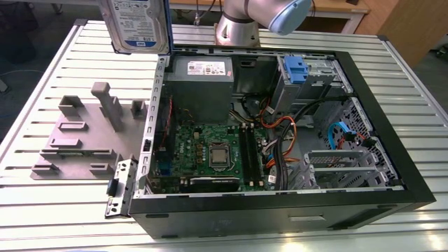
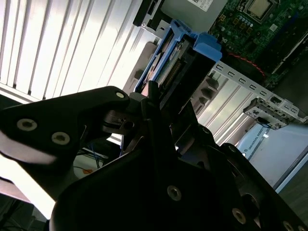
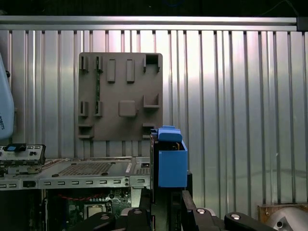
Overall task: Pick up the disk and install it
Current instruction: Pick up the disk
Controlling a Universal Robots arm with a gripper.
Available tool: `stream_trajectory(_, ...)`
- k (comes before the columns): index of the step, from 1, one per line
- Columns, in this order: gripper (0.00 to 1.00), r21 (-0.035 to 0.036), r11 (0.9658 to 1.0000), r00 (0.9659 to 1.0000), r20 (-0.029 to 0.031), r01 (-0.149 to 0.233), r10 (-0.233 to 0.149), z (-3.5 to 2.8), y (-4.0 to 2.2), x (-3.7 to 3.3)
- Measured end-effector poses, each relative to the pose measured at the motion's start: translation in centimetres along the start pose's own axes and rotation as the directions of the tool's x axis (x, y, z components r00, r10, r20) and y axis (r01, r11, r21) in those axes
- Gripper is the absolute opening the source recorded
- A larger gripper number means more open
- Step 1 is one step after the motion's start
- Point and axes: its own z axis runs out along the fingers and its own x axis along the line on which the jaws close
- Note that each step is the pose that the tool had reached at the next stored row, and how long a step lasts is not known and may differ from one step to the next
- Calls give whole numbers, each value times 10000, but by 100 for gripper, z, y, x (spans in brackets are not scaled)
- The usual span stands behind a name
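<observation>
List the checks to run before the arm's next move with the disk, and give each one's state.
1. Hold of the gripper on the disk: ok, shut on its blue carrier.
2. The disk clear of the grey fixture plate: ok.
3. The disk above the drive cage: not ok; it hangs far to the exterior view's left of it.
4. Cage slot free: cannot tell.
5. The orange cables clear of the cage: cannot tell.
</observation>
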Motion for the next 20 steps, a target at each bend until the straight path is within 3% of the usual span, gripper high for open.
stream_trajectory(6,35,0,10000,10000,0,-2,2,1,-102,-4)
stream_trajectory(15,35,0,10000,10000,0,-1,1,5,-367,-14)
stream_trajectory(20,35,0,10000,10000,0,-1,1,7,-473,-19)
